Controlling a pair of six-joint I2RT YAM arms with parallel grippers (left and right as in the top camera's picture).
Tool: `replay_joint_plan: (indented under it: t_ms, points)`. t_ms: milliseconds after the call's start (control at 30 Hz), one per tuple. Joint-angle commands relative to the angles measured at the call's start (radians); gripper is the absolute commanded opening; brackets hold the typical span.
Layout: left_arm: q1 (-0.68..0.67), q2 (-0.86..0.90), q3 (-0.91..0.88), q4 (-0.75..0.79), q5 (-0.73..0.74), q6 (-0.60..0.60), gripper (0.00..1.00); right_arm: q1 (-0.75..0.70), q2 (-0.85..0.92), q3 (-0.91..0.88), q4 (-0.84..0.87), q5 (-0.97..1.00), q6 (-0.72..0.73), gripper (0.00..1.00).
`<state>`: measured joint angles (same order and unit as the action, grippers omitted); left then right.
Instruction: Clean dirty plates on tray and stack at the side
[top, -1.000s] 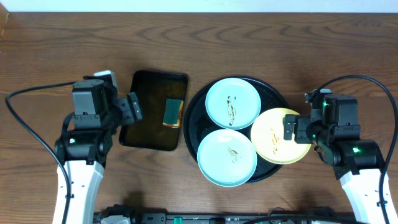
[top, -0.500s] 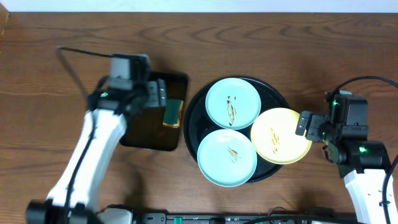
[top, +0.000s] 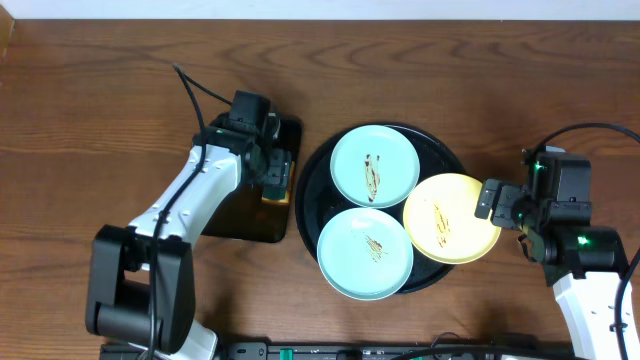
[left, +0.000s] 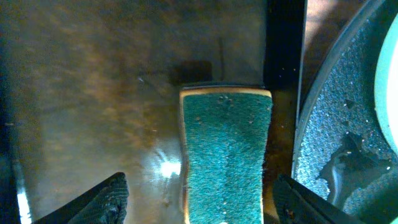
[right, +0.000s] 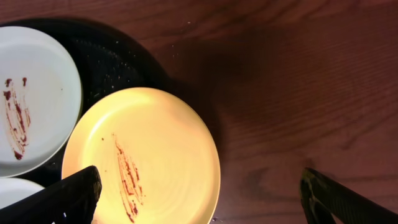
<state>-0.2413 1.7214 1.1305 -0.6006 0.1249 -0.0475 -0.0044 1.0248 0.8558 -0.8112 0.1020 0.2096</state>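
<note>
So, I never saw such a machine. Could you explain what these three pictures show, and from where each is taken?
It is a robot: a left arm and a right arm at a wooden table, each ending in a two-finger claw. The wide picture is taken from above; the two close ones come from cameras on the wrists. A round black tray holds two green plates and a yellow plate, all with brown smears. A smaller dark tray beside it holds a sponge. The left claw is open, its fingers either side of the sponge. The right claw is open above the yellow plate's edge. Nothing is held.
</note>
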Motion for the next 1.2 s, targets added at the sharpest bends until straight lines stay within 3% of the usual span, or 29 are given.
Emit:
replay_joint_plan:
  t_ms: [0, 300, 500, 800, 1167]
  points:
    - [0.000, 0.026, 0.012, 0.001, 0.070, 0.010, 0.73, -0.017, -0.002, 0.018, -0.001, -0.002, 0.018, 0.99]
    - [0.000, 0.089, 0.003, 0.005, 0.069, 0.010, 0.73, -0.017, -0.002, 0.018, -0.002, -0.002, 0.018, 0.99]
    - [0.000, 0.094, 0.003, 0.011, 0.069, 0.010, 0.57, -0.017, -0.002, 0.018, -0.002, -0.003, 0.018, 0.99]
    - [0.000, 0.108, -0.016, 0.024, 0.069, -0.010, 0.56, -0.017, -0.002, 0.018, -0.005, -0.003, 0.018, 0.99]
    - [-0.011, 0.142, -0.017, 0.041, 0.069, -0.041, 0.43, -0.017, -0.002, 0.018, -0.016, -0.003, 0.019, 0.99]
